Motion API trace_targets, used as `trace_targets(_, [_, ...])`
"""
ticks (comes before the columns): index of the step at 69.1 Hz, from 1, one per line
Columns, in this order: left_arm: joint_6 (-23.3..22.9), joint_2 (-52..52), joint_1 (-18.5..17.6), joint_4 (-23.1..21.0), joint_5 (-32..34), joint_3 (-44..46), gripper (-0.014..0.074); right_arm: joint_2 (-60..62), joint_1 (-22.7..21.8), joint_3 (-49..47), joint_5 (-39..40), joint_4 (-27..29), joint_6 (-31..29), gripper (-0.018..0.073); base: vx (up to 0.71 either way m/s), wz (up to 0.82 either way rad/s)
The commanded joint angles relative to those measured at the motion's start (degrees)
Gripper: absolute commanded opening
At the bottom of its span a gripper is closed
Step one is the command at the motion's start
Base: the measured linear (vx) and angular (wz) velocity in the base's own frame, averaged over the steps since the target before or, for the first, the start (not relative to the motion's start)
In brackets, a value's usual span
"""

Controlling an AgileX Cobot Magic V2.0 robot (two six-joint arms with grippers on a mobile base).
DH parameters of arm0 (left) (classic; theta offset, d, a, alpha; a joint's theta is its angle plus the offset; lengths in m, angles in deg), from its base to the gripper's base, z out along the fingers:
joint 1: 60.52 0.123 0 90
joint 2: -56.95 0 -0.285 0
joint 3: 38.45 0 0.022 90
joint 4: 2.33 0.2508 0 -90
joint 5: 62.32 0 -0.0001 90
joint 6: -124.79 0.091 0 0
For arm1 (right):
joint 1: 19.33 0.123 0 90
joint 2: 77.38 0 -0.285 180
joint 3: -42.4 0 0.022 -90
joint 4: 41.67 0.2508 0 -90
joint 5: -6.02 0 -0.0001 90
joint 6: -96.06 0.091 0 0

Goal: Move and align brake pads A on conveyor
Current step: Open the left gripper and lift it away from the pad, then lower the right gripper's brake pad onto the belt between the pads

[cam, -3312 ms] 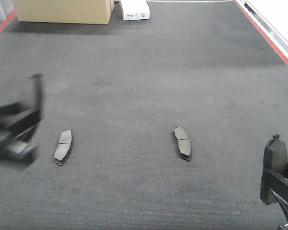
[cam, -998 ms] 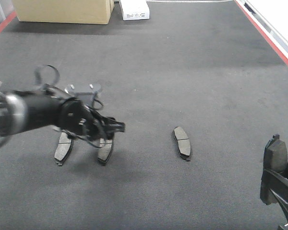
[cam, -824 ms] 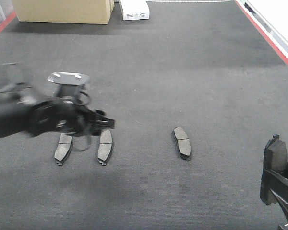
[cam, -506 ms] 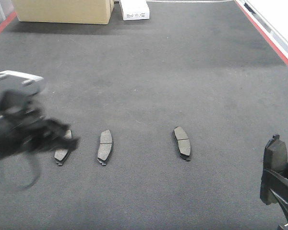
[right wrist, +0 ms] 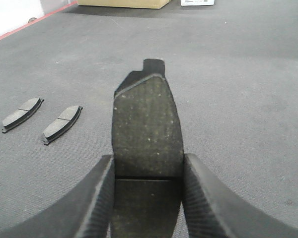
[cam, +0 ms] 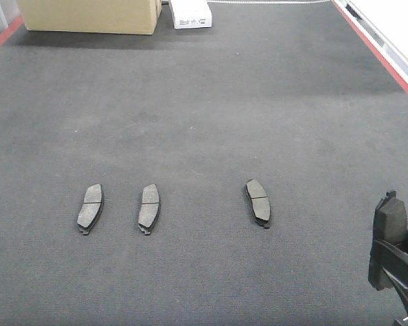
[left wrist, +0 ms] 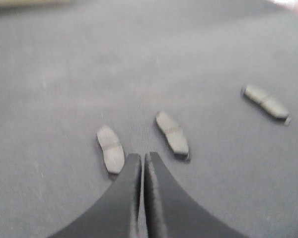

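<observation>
Three brake pads lie in a row on the dark conveyor (cam: 224,102): a left pad (cam: 90,206), one close beside it (cam: 149,207), and a third (cam: 258,202) farther right. A fourth pad (cam: 389,223) stands upright at the bottom right with my right gripper (cam: 386,263) shut on it. In the right wrist view that pad (right wrist: 148,114) fills the gap of the right gripper (right wrist: 148,158). My left gripper (left wrist: 141,156) is shut and empty, hovering just short of the two left pads (left wrist: 111,148) (left wrist: 172,135). It is out of the front view.
A cardboard box (cam: 88,15) and a small white box (cam: 190,13) stand at the far end of the belt. The red frame (cam: 384,54) runs along the right side, and a red strip (cam: 1,37) shows at the far left.
My left arm set a second pad down beside the leftmost one, let go of it and drew back left out of the front view. The right arm has not moved.
</observation>
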Motion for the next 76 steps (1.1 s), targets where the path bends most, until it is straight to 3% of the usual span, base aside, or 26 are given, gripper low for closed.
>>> trace_targets(1, [0.1, 4.7, 0.0, 0.6, 3.3, -0.1, -0.0007, -0.3, -0.1, -1.8, 5.4, -0.5, -0.5, 0.0026, 0.0, 0.0])
trace_targets(18, [1.3, 9.4, 0.0, 3.2, 3.9, -1.6, -0.0007, -0.3, -0.1, -1.8, 5.4, -0.5, -0.5, 0.0026, 0.0, 0.0])
trace_targets(39, [1.3, 9.4, 0.0, 3.1, 3.8, -1.6, -0.0007, -0.3, -0.1, -1.8, 7.1, -0.7, -0.5, 0.0026, 0.0, 0.0])
trace_targets(47, [1.3, 9.4, 0.0, 3.1, 3.8, -1.6, -0.0007, -2.0, -0.1, -2.4, 9.3, 1.5, 2.0, 0.0028, 0.0, 0.0])
trace_targets(59, [1.3, 9.4, 0.0, 3.0, 3.8, -1.6, -0.0007, -15.8, -0.1, -9.4, 8.7, 1.7, 1.8, 0.0029, 0.0, 0.0])
trace_targets(76, [1.3, 9.4, 0.0, 3.0, 3.8, -1.6, -0.0007, -38.6, -0.1, -26.4, 0.7, 3.5, 1.8, 0.0033, 0.0, 0.0])
